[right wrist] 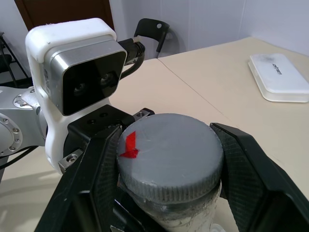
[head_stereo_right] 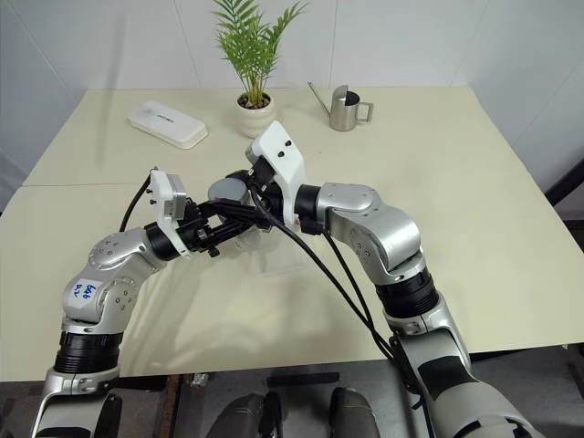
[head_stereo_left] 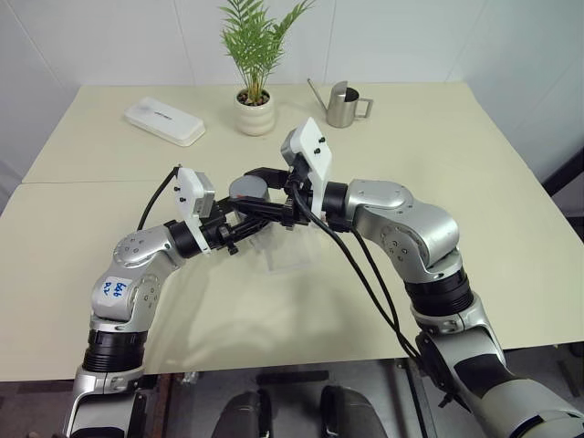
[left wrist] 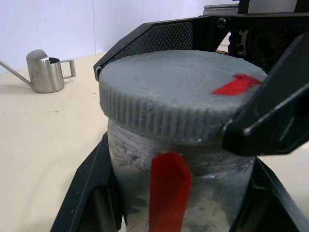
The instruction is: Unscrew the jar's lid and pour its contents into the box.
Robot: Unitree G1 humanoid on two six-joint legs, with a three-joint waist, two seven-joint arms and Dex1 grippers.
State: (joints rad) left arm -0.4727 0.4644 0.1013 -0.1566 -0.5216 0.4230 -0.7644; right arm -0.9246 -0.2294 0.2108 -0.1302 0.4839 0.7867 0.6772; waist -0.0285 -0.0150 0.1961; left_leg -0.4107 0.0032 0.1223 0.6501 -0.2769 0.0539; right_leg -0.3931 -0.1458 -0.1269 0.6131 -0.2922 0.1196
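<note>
The silver-grey jar [left wrist: 130, 159] with its red label stands upright between the fingers of my left gripper [head_stereo_left: 248, 219], which is shut on its body above the middle of the table. The round grey lid [right wrist: 174, 150] with a red mark sits on the jar. My right gripper [head_stereo_left: 255, 187] reaches in from the right, its two black fingers [right wrist: 244, 164] shut on the lid's ribbed rim. The clear box [head_stereo_left: 287, 260] lies on the table just below and to the right of the jar. The contents are hidden inside the jar.
At the back of the cream table [head_stereo_left: 474, 182] stand a white oblong case [head_stereo_left: 165, 120], a potted plant [head_stereo_left: 255, 109] and a steel watering jug [head_stereo_left: 344, 104]. A black chair [right wrist: 152, 29] stands beyond the table's left edge.
</note>
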